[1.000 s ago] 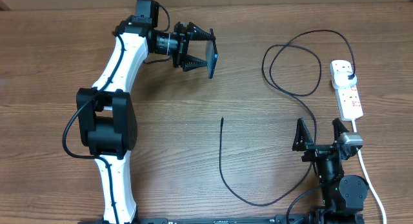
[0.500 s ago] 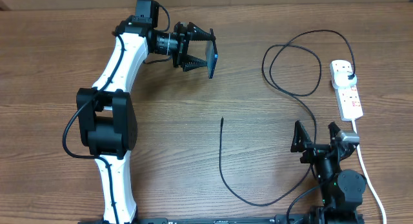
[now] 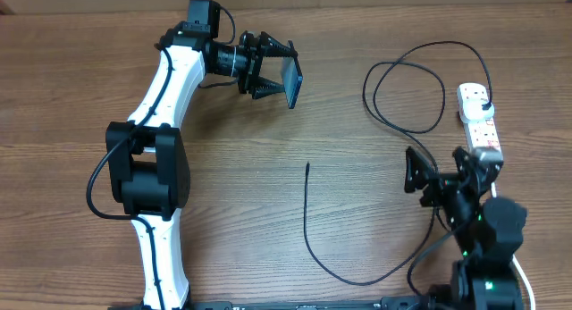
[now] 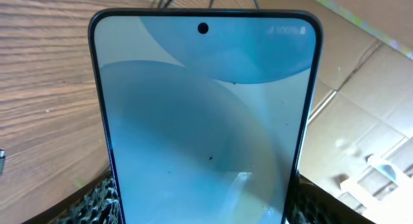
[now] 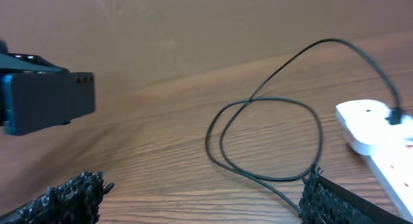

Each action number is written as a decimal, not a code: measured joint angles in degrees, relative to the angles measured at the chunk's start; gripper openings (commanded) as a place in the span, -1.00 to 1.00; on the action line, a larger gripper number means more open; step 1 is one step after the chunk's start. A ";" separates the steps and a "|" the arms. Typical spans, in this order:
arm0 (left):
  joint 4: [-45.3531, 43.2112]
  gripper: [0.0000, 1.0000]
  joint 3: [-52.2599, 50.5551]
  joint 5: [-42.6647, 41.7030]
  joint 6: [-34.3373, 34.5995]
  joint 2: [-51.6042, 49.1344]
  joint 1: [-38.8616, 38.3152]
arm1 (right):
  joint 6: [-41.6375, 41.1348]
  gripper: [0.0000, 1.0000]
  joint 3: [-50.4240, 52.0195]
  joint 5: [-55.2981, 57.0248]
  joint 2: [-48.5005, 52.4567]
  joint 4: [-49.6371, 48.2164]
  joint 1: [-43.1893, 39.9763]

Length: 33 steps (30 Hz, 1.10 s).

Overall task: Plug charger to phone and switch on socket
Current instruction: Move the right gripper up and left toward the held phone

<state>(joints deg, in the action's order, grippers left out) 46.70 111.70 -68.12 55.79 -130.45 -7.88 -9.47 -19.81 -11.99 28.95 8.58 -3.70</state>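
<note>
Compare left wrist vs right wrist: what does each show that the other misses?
Left wrist only: the phone's lit blue screen with its punch-hole camera, filling most of the frame. Right wrist only: the charger cable looped on the table and plugged into the socket, plus the phone's dark back. Both: the phone and the wooden table.

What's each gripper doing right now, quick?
Left gripper: closed, holding the phone.
Right gripper: open, holding nothing.
</note>
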 measured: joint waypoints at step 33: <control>-3.30 -0.92 0.00 13.57 10.14 0.00 -7.30 | -2.54 1.00 -25.11 -31.65 36.48 8.02 0.00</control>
<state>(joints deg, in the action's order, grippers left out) 43.40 111.70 -54.54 65.93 -130.45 -15.18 -12.01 -44.93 -43.64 65.43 16.60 -3.70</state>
